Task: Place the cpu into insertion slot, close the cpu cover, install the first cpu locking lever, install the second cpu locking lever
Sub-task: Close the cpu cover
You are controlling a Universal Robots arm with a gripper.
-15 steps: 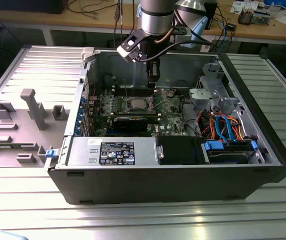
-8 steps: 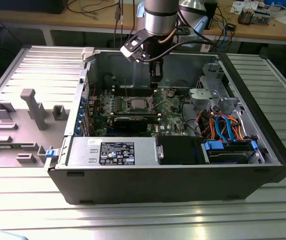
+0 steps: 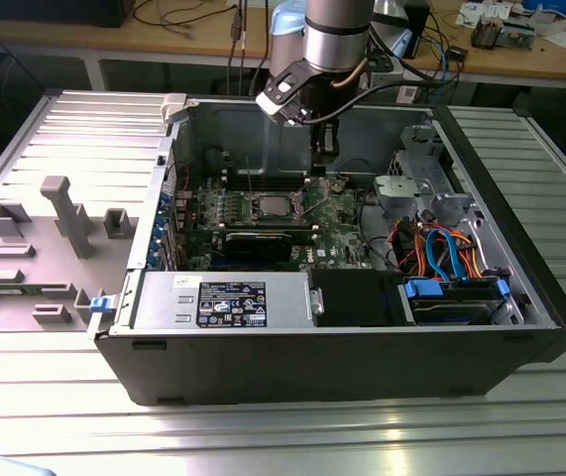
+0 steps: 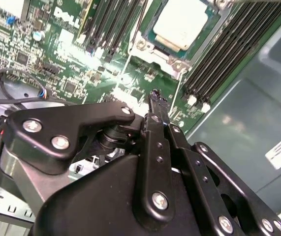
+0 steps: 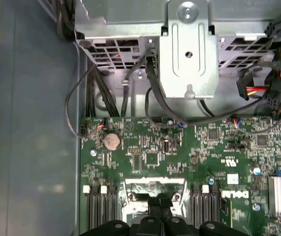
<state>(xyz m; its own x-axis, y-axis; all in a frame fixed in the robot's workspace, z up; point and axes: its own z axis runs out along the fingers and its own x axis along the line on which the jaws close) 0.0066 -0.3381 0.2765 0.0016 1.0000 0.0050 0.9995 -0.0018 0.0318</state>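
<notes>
Electronics lab: cable-strewn workbench (image 3: 193, 45), slotted aluminium table (image 3: 263, 436).

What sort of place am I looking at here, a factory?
Probably a robotics lab or workshop: a robot arm hangs over an open computer case on a ribbed metal table, with cluttered wooden workbenches behind.

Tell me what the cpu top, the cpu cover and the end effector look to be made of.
The cpu: pale matte metal top, evenly lit, probably plated. The cpu cover: thin bright sheet metal, likely steel, with sharp glints. The end effector: black, satin-finished links, metal or hard plastic, joined by shiny screws.
</notes>
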